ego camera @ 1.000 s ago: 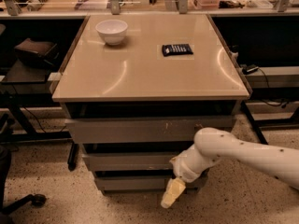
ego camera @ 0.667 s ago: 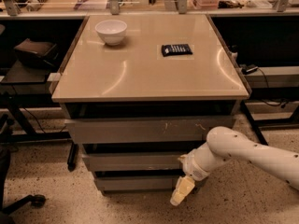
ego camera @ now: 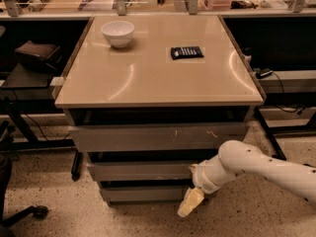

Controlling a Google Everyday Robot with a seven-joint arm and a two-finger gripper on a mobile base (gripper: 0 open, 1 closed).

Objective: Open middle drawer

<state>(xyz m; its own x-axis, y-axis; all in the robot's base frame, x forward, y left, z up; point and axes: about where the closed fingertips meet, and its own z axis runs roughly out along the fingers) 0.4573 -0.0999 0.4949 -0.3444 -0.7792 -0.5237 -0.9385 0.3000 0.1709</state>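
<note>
Find the middle drawer [ego camera: 140,171] at 6 o'clock below the tabletop [ego camera: 148,83], sandwiched between the taller scratched drawer front [ego camera: 158,138] above and the lowest drawer front [ego camera: 143,194] beneath; seemingly not yet drawn out, with only a dark slot over its top edge. Find the gripper [ego camera: 190,202] at 5 o'clock of that panel, low beside the right end of the lowest front, pointing floorward; cannot tell whether wide or narrow. Judged as the step in hand: getting purchase on a handleless panel. Lift toward 12 o'clock until level with the dark slot; hook over the top edge near the right end; draw straight out toward 6 o'clock, square to the front, to avoid jamming the box askew; take care not to catch the lowest front instead. Leave alone the white bowl [ego camera: 117,32] at 11 o'clock and the black flat object [ego camera: 186,52] at 1 o'clock on the tabletop, both well apart from the work; pull gently so as not to shake them.
</note>
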